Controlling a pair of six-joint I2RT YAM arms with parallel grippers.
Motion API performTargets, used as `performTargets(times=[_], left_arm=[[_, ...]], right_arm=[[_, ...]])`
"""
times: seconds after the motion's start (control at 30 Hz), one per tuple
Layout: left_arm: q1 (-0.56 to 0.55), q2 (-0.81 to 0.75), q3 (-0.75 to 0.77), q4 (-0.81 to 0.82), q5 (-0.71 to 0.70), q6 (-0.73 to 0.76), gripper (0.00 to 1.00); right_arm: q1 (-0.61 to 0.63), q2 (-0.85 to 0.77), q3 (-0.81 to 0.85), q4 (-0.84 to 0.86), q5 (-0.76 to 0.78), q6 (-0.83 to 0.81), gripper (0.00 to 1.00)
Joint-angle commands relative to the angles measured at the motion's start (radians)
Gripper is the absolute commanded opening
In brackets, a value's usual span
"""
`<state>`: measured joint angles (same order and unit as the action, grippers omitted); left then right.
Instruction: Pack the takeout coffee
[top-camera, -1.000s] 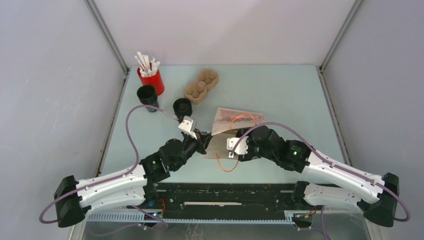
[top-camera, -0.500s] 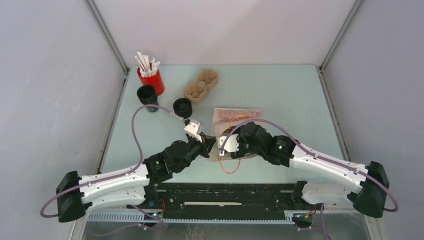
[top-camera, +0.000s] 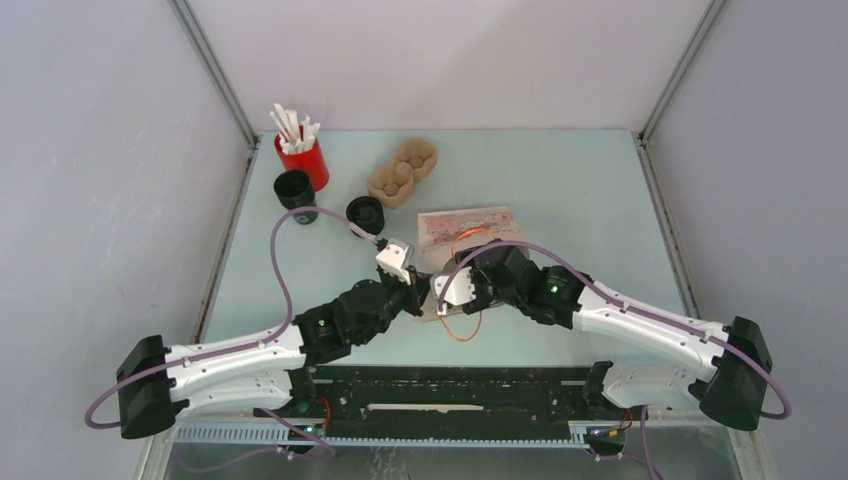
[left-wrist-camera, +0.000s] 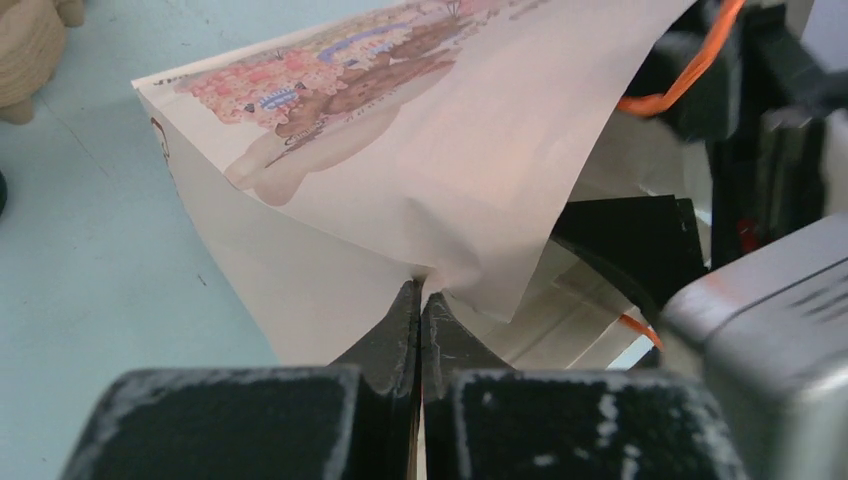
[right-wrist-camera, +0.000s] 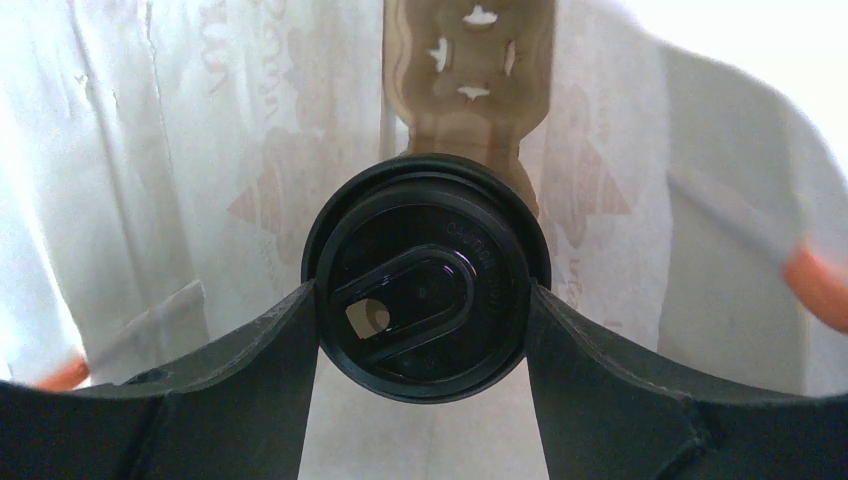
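left end effector (left-wrist-camera: 420, 297) clamped tight on the edge of the paper bag (left-wrist-camera: 420, 150) at its mouth, upper flap held lifted. right end effector (right-wrist-camera: 425, 300) has its fingers (right-wrist-camera: 270, 350) set wide around the takeout coffee (right-wrist-camera: 425, 275), one on each side of the black lid, cup gripped. right wrist view shows bag paper all around the cup, so it's inside the bag, lid facing the camera. Bag stands upright mid-counter (top-camera: 580, 190), mouth up. Back left: red cup of white sticks (top-camera: 302, 158), open black cup (top-camera: 294, 190), squat black round piece (top-camera: 365, 213), pulp cup carrier (top-camera: 402, 172), all apart from the bag.
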<state>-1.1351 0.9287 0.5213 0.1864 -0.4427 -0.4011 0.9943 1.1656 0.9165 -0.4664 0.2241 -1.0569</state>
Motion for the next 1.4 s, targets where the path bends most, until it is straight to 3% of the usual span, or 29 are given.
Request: performTargets(times=[0.0,0.63,1.07,1.37], left_arm=[[-0.007,-0.018,0.077,-0.028,-0.043,0.013,0.00],[-0.008,-0.066,0.094,-0.042,0.014,0.030,0.00],[-0.008,-0.155,0.121,-0.127,-0.002,0.013,0.00],[-0.008,-0.157,0.059,-0.109,0.007,-0.001,0.00]], right_arm=[[-0.010,0.033,0.037,-0.081,0.044,-0.080,0.36],[-0.026,0.105,0.005,0.162,-0.083,-0.148,0.37],[-0.099,0.052,-0.019,0.208,-0.197,-0.078,0.40],[-0.102,0.094,-0.019,0.245,-0.283,-0.068,0.42]])
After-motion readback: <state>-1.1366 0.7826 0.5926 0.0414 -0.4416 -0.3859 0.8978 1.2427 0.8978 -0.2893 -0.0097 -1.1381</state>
